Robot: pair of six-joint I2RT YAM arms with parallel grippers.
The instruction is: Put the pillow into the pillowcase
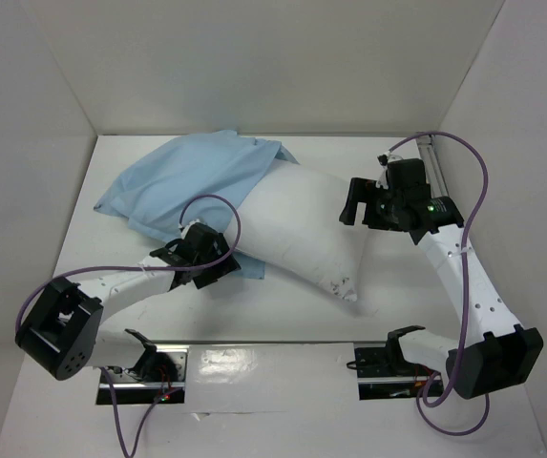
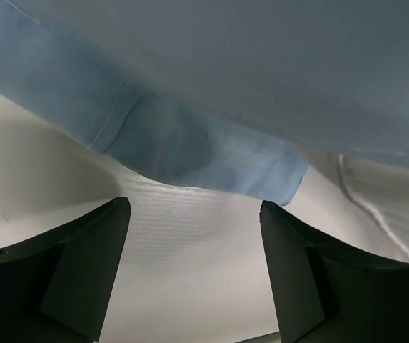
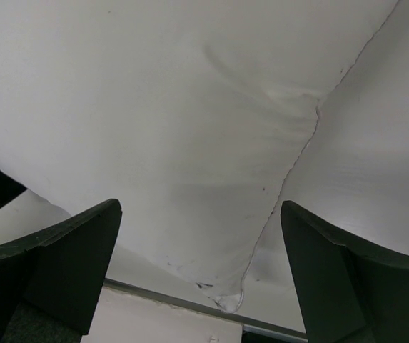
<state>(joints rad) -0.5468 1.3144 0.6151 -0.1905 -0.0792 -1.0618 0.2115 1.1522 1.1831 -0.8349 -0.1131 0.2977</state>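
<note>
A white bench (image 1: 330, 153) sits boxed in by plain white walls (image 1: 254, 57). The pillow (image 1: 302, 229) lies slanted across the middle, its far-left end inside the light blue pillowcase (image 1: 187, 176) and its near-right end bare. The left claw (image 1: 199, 252) is at the pillowcase's near hem, jaws spread wide and holding nothing. The right claw (image 1: 350, 201) faces the pillow's bare right side, also spread and empty.

White table (image 1: 426, 315), plain white walls (image 1: 254, 57), even light
</note>
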